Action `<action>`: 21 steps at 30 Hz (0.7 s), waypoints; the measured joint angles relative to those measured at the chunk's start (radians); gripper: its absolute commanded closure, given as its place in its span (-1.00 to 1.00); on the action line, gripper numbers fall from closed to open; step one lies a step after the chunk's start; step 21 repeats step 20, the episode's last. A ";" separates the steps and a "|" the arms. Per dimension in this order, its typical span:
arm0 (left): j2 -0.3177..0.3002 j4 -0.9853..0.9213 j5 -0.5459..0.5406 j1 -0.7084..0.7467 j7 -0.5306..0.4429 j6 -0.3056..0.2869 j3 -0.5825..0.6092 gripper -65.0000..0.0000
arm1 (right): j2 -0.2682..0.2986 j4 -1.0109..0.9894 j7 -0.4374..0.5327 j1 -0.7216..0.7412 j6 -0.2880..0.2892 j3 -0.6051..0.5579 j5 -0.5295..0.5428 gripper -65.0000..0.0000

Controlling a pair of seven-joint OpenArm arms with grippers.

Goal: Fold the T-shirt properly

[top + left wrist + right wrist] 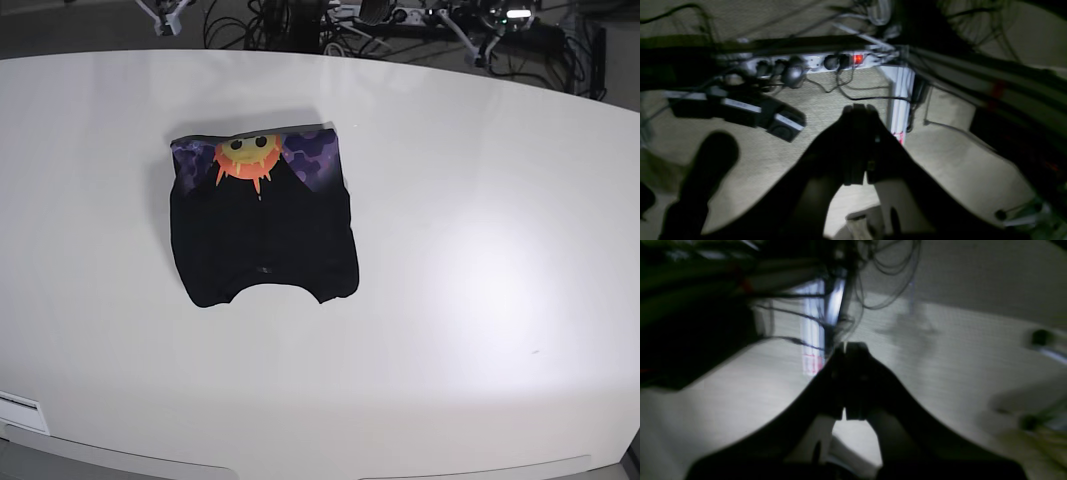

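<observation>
Folded T-shirt (262, 225) lies alone on white counter (480, 280), left of frame centre.

Its black fabric sits nearest, the orange sun-face print and purple clouds showing along the far edge. Both arms are off the counter: the left end effector (858, 108) and right end effector (850, 346) are each pressed together, gripping nothing, above carpeted floor (826, 110) near a power strip (813, 61).

Both wrist views are blurred and dim. The surface (480, 300) is cut off by the base view's edges. The cables (300, 20) behind it are small but visible as dark lines and loops.
</observation>
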 measured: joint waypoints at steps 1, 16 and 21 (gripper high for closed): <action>0.008 -0.001 0.002 0.001 -0.012 0.011 0.021 1.00 | -0.005 -0.011 0.003 0.010 -0.038 -0.032 -0.008 1.00; 0.149 -0.003 -0.045 0.000 -0.070 0.168 0.280 1.00 | -0.179 -0.050 0.046 0.063 -0.180 -0.239 -0.106 1.00; 0.176 0.006 -0.041 0.000 -0.077 0.164 0.280 1.00 | -0.186 -0.051 0.056 0.072 -0.162 -0.240 -0.117 1.00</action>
